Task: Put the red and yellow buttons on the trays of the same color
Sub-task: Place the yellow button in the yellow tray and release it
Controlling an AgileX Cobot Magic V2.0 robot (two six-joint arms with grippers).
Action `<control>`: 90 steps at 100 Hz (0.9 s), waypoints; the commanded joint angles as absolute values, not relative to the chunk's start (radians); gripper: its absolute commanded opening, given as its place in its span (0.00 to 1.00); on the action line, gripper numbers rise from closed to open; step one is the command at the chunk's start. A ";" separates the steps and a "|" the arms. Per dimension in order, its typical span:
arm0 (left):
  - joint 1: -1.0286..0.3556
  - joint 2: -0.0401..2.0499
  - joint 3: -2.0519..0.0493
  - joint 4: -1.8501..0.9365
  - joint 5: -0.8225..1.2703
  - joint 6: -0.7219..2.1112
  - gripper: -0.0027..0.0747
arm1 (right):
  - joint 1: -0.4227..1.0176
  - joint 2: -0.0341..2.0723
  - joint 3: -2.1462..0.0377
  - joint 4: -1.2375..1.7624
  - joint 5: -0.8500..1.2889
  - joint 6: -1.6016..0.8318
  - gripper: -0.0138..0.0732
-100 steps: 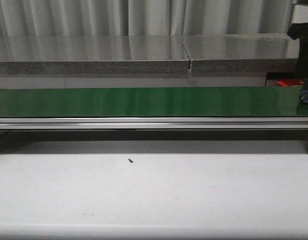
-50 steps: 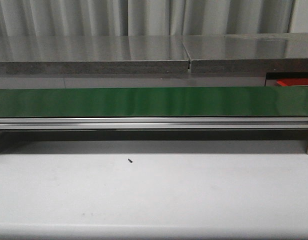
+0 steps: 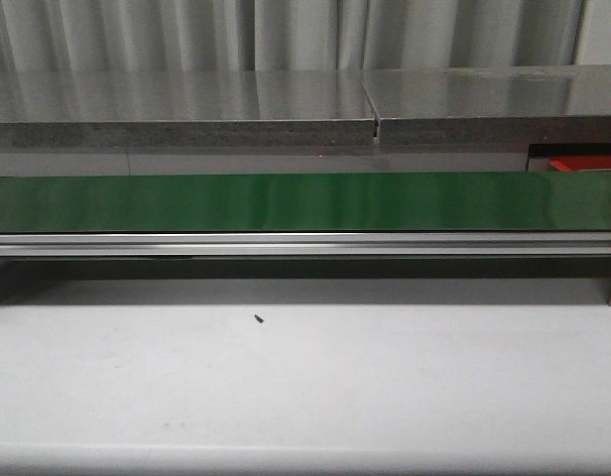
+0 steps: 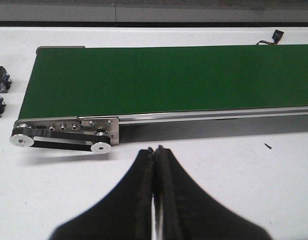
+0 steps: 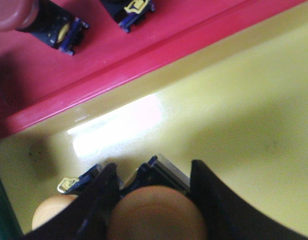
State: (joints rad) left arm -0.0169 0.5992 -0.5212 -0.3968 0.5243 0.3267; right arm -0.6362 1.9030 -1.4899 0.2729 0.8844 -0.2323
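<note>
Currently the right gripper [image 5: 154, 200] is clasping a yellow button [image 5: 156, 212] between its fingers, directly over the yellow tray [image 5: 244, 115] near that tray's edge bordering the red tray [image 5: 94, 65], beside another yellow button [image 5: 49, 212]. Two red buttons [image 5: 49, 22] are sitting on the red tray. The left gripper [image 4: 155, 190] is hanging clenched and empty over the white tabletop [image 4: 219, 175], beside the bare green conveyor belt [image 4: 169, 75].
</note>
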 commanded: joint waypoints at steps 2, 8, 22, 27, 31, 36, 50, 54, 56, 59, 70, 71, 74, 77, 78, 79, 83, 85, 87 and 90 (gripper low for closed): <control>-0.027 0.600 -0.547 -0.421 0.457 0.324 0.01 | -0.632 1.872 -1.514 0.290 0.826 -0.242 0.38; -0.027 0.600 -0.547 -0.421 0.457 0.324 0.01 | -0.628 1.888 -1.514 0.290 0.818 -0.246 0.38; -0.027 0.600 -0.547 -0.421 0.457 0.324 0.01 | -0.621 1.922 -1.514 0.291 0.808 -0.257 0.39; -0.027 0.600 -0.547 -0.421 0.457 0.324 0.01 | -0.621 1.931 -1.514 0.291 0.804 -0.257 0.39; -0.027 0.600 -0.547 -0.421 0.457 0.324 0.01 | -0.621 1.936 -1.514 0.292 0.800 -0.257 0.39; -0.027 0.600 -0.547 -0.421 0.457 0.324 0.01 | -0.621 1.941 -1.514 0.292 0.797 -0.258 0.39; -0.027 0.600 -0.547 -0.421 0.457 0.324 0.01 | -0.621 1.953 -1.514 0.292 0.810 -0.273 0.44; -0.027 0.600 -0.547 -0.421 0.457 0.324 0.01 | -0.621 1.954 -1.514 0.292 0.818 -0.275 0.50; -0.027 0.600 -0.547 -0.421 0.457 0.324 0.01 | -0.621 1.954 -1.514 0.292 0.822 -0.275 0.54; -0.027 0.600 -0.547 -0.421 0.457 0.324 0.01 | -0.621 1.954 -1.514 0.292 0.825 -0.275 0.59; -0.027 0.600 -0.547 -0.421 0.457 0.324 0.01 | -0.621 1.954 -1.517 0.292 0.825 -0.275 0.79; -0.027 0.600 -0.547 -0.421 0.457 0.324 0.01 | -0.621 1.954 -1.519 0.292 0.825 -0.275 0.80; -0.027 0.600 -0.547 -0.421 0.457 0.324 0.01 | -0.621 1.953 -1.520 0.292 0.825 -0.275 0.84; -0.027 0.600 -0.547 -0.421 0.457 0.324 0.01 | -0.621 1.951 -1.520 0.292 0.825 -0.275 0.86; -0.027 0.600 -0.547 -0.421 0.457 0.324 0.01 | -0.621 1.948 -1.521 0.292 0.825 -0.275 0.86; -0.027 0.600 -0.547 -0.421 0.457 0.324 0.01 | -0.621 1.946 -1.521 0.292 0.825 -0.275 0.87; -0.027 0.600 -0.547 -0.421 0.457 0.324 0.01 | -0.621 1.936 -1.521 0.295 0.825 -0.275 0.87; -0.027 0.600 -0.547 -0.421 0.457 0.324 0.01 | -0.621 1.929 -1.521 0.296 0.824 -0.275 0.87; -0.027 0.600 -0.547 -0.421 0.457 0.324 0.01 | -0.621 1.921 -1.521 0.297 0.823 -0.275 0.87; -0.027 0.600 -0.547 -0.421 0.457 0.324 0.01 | -0.621 1.908 -1.521 0.300 0.818 -0.275 0.87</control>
